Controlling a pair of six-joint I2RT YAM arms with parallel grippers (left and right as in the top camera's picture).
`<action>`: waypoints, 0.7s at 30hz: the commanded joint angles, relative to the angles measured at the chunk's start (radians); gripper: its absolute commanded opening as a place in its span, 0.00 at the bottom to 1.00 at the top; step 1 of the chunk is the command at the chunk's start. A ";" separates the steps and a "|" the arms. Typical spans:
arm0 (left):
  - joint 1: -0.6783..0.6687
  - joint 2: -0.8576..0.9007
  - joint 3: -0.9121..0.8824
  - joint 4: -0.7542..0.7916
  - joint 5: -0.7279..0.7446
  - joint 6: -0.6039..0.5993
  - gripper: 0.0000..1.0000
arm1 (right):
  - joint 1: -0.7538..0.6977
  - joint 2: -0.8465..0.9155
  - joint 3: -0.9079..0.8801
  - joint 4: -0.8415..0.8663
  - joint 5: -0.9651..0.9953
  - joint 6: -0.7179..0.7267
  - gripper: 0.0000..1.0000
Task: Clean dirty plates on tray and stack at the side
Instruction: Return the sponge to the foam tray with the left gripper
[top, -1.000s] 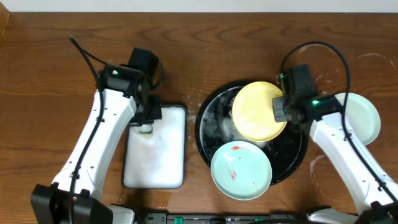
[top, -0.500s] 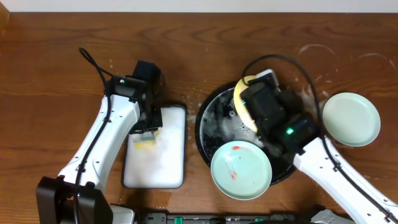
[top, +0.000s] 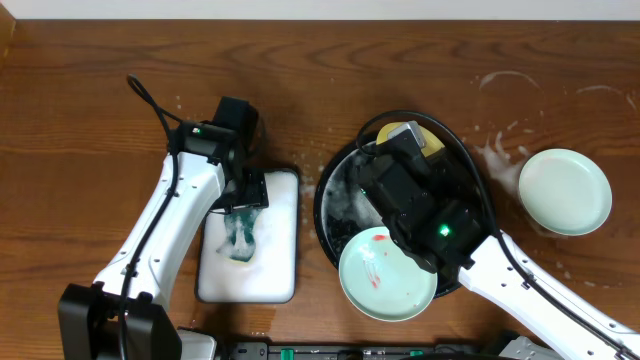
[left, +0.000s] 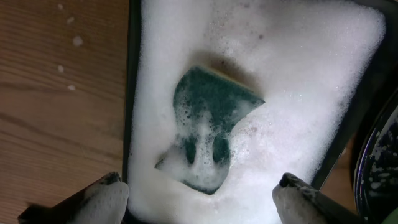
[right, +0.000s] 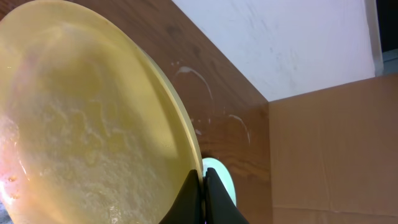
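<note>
Nearest the robot, a mint plate with red smears (top: 388, 275) lies over the rim of the round black tray (top: 325, 215) at its six o'clock. At nine o'clock from that tray sits a black rectangular tray (top: 280, 275) full of white foam. A green-faced sponge (left: 208, 134) lies in it, free of the left gripper (left: 199, 200), which hovers above with its jaws spread wide. At the round black tray's twelve o'clock the right gripper (right: 202, 190) is pinched tight on the rim of the yellow plate (right: 81, 124), which is tilted and foamy. Farther off, at three o'clock, a second mint plate (top: 565, 192) rests on the foam-streaked tabletop (top: 100, 120).
</note>
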 joint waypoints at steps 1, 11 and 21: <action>0.005 -0.002 0.000 -0.003 -0.012 0.005 0.81 | 0.009 -0.016 0.004 0.007 0.044 -0.002 0.01; 0.005 -0.002 0.000 -0.002 -0.012 0.005 0.81 | 0.010 -0.016 0.004 0.021 0.043 -0.006 0.01; 0.005 -0.002 0.000 -0.003 -0.012 0.005 0.82 | 0.009 -0.016 0.004 0.021 0.044 -0.022 0.01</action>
